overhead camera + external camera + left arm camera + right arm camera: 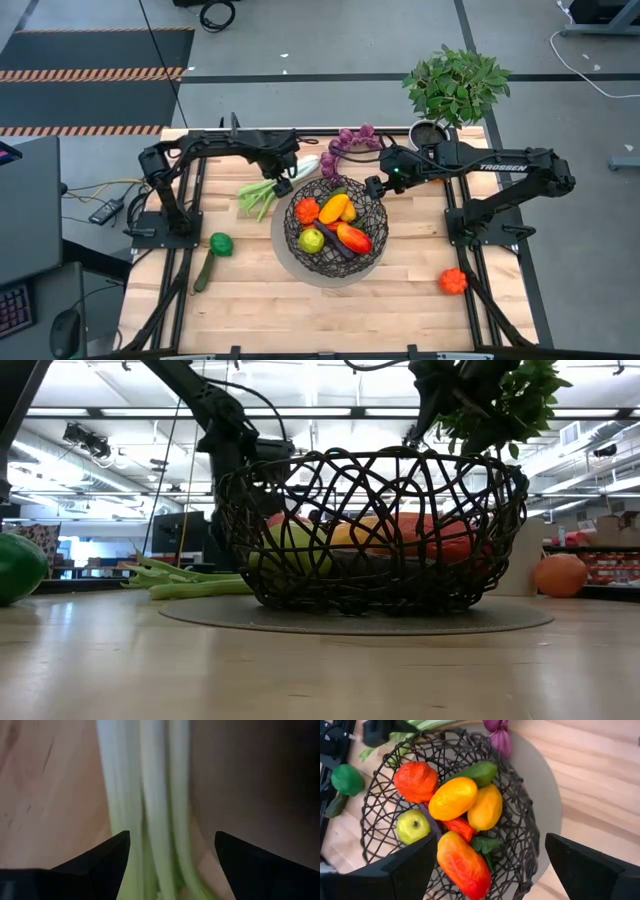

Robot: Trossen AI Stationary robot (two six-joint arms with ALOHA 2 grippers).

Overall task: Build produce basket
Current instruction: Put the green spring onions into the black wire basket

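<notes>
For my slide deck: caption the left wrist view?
Open left gripper poised over the green-white leek on the table.

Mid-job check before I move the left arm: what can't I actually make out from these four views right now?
- Leek, left wrist view: it fills the frame, blurred, both ends cut off; contact with the open left gripper unclear.
- Basket, low view: the mesh screens the produce inside, only colours show.
- Right gripper, high view: too small to judge its height above the rim.
</notes>
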